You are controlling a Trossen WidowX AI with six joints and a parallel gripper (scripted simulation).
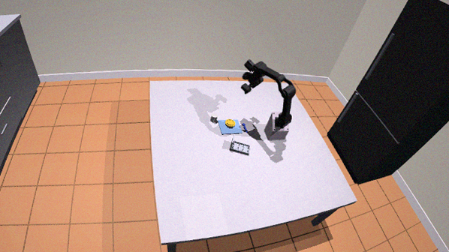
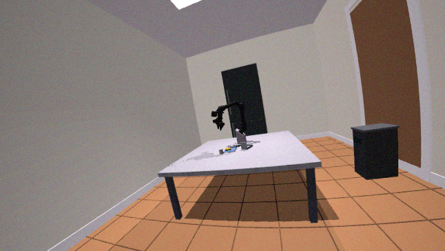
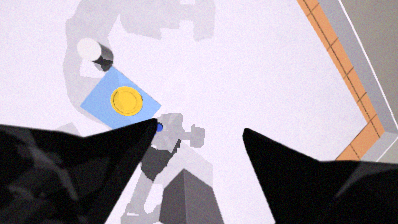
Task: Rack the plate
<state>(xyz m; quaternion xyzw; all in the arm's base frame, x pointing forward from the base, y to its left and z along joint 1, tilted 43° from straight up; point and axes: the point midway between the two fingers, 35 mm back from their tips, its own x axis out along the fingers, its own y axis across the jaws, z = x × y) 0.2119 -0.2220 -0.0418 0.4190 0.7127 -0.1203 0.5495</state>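
Note:
The yellow plate (image 1: 230, 122) (image 2: 228, 149) (image 3: 126, 101) lies flat on a blue mat (image 1: 226, 131) (image 3: 95, 106). The small dark-framed dish rack (image 1: 240, 153) stands on the table a little nearer the top camera than the mat, and no plate is seen in it. It is not seen in the wrist view. My gripper (image 1: 245, 83) (image 2: 217, 125) (image 3: 201, 125) is open and empty, high above the table. In the wrist view the plate shows left of the gap between the fingers, beyond the left fingertip.
A small cup-like cylinder (image 1: 213, 119) (image 2: 221, 151) (image 3: 89, 49) stands by the mat's far-left corner. A small blue utensil (image 1: 244, 127) (image 3: 159, 127) lies between the mat and the arm's grey base block (image 1: 277, 131), partly hidden by a finger in the wrist view. Arm shadows cross the table.

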